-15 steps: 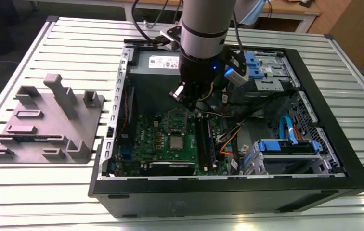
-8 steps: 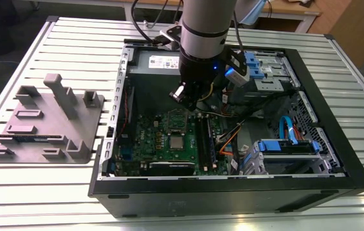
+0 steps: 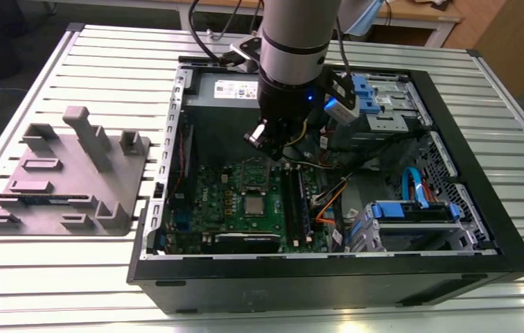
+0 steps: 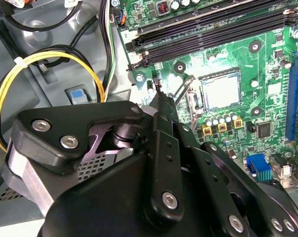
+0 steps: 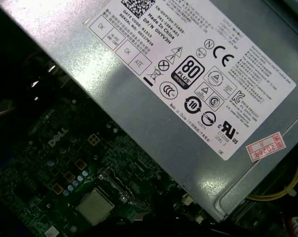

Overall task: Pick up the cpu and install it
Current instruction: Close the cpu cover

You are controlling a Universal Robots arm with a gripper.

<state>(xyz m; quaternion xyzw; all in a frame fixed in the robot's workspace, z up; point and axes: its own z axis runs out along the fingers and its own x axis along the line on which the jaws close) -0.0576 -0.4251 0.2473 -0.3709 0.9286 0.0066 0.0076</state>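
The cpu [image 3: 256, 203] lies flat in its socket in the middle of the green motherboard [image 3: 215, 194], silvery top up. It also appears in both wrist views, as cpu [image 4: 221, 90] and cpu [image 5: 94, 206]. My gripper [image 3: 281, 156] hangs inside the open computer case, above the board and a little behind the socket. In the second wrist view the gripper [image 4: 156, 90] comes to one thin point near the socket's wire lever [image 4: 181, 89], shut with nothing between its fingers. It is apart from the cpu.
A grey power supply [image 3: 234, 87] sits at the back of the case [image 3: 336, 277]. Black memory slots [image 4: 213, 24] run beside the socket. Yellow and black cables [image 4: 55, 64] loop nearby. A blue drive cage [image 3: 410, 211] fills the right. A grey fixture block [image 3: 68, 173] stands on the table's left.
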